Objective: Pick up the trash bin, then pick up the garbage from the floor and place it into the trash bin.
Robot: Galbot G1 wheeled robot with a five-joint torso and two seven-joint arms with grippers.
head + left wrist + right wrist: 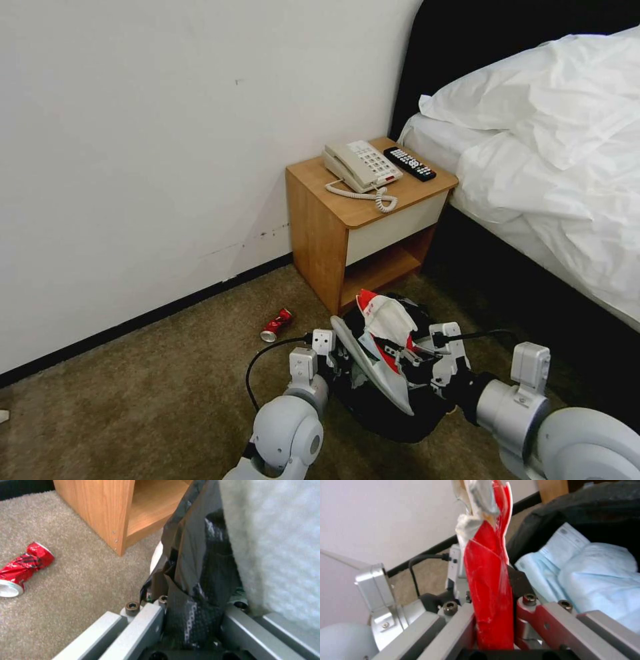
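holding trash bin [390, 407] in clamped left gripper [186, 620], red packet [490, 580] pinched in right gripper [495, 627] over it, red can [276, 325] left on carpet.

A small brown wooden bedside table [320, 220] stands on the brown carpet [167, 380], against the white wall [167, 133]. A cream corded phone [360, 167] sits near its back edge. A black remote control [409, 163] lies by the edge nearest the white-sheeted bed [553, 167].
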